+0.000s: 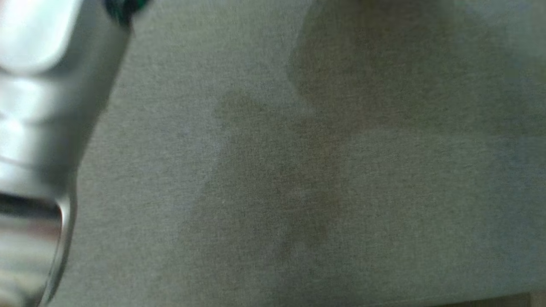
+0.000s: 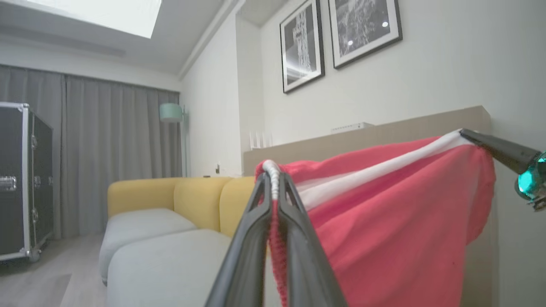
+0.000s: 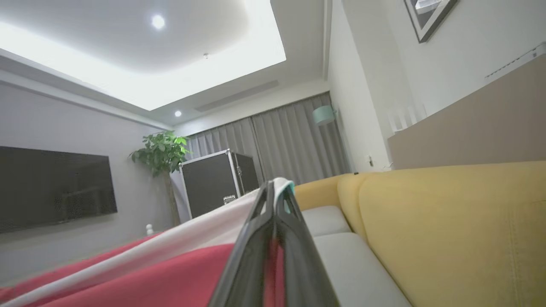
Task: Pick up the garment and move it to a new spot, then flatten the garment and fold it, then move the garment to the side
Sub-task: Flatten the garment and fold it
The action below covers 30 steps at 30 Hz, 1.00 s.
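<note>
The garment (image 2: pixel 396 217) is red with a white band along its top edge. It hangs stretched in the air between my two grippers. In the left wrist view my left gripper (image 2: pixel 273 179) is shut on one end of the white band, and the dark fingers of my right gripper (image 2: pixel 465 134) pinch the other end at the far right. The right wrist view has my right gripper (image 3: pixel 275 189) shut on the white edge, with the garment (image 3: pixel 162 273) spreading away to the lower left. A pale blurred forearm (image 1: pixel 38 128) fills the left of the head view.
A sofa with yellow backrests (image 2: pixel 200 196) and grey seat cushions (image 2: pixel 170 264) lies below the garment. The head view looks close down on grey cushion fabric (image 1: pixel 320 192). A black flight case (image 2: pixel 21 179), curtains, a plant (image 3: pixel 162 151) and a wall television (image 3: pixel 55 187) stand around the room.
</note>
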Motion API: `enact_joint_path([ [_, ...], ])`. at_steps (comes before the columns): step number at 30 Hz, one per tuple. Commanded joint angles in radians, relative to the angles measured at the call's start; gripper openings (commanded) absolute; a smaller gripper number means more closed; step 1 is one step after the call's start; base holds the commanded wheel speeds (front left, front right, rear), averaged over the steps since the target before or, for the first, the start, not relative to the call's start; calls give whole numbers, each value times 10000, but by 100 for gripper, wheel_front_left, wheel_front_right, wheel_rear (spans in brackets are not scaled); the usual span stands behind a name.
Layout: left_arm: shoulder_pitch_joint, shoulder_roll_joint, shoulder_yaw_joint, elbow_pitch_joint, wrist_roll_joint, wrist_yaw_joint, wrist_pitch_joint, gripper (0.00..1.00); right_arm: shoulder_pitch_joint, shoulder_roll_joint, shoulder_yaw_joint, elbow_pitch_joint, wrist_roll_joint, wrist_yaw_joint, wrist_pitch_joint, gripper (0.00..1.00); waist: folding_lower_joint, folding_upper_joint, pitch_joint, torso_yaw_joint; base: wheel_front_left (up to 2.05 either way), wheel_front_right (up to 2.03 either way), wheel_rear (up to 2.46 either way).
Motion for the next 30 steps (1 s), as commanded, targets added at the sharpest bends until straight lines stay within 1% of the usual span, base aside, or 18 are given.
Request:
enact_joint_path([
  [1,-620,216,630,-143,211,17,-40,0,-646,-84,-94,108,-226,65,-202,0,-4,0,501,-34,0,0,0],
  [3,-1122,-15,993,-210,427,17,-40,0,-1678,-67,58,602,-380,65,-462,0,-4,0,640,0,0,0,0],
  [6,-1221,-210,1292,-734,592,17,-40,0,-2439,-285,483,707,-235,65,-747,0,-4,0,695,53,0,0,0],
  [8,-829,-263,1396,-1200,611,17,-40,0,-2363,-506,667,520,42,65,-858,0,-4,0,641,90,0,0,0],
  [11,302,-133,1116,-1826,634,17,-40,0,-1465,-974,816,36,542,65,-839,0,-4,0,493,123,0,0,0],
  [13,1209,50,824,-2186,684,17,-40,0,-395,-1235,753,-340,836,65,-781,0,-4,0,380,119,0,0,0],
  [15,2296,196,618,-2480,729,17,-40,0,995,-1425,664,-733,1072,65,-638,0,-4,0,244,92,0,0,0],
  [18,4058,536,25,-2709,1088,17,-40,0,3442,-1477,394,-1113,1174,65,-422,0,-4,0,-13,12,0,0,0],
  [21,5862,472,-320,-2840,1170,17,-40,0,5808,-1092,-277,-1275,1084,65,-272,0,-4,0,-301,-22,0,0,0],
  [25,7795,430,-755,-2863,1614,17,-40,0,8308,-240,-1112,-1956,1148,65,-279,0,-4,0,-705,-113,0,0,0],
  [26,8540,382,-764,-2791,1882,17,-40,0,9335,194,-1576,-2277,1309,65,-308,0,-4,0,-936,-105,0,0,0],
  [27,8864,338,-724,-2774,2048,17,-40,0,9793,418,-1858,-2405,1440,65,-334,0,-4,0,-1051,-86,0,0,0],
  [30,9804,-11,-363,-2959,2096,17,-40,0,10949,873,-2484,-2780,1737,65,-325,0,-4,0,-1356,-47,0,0,0],
])
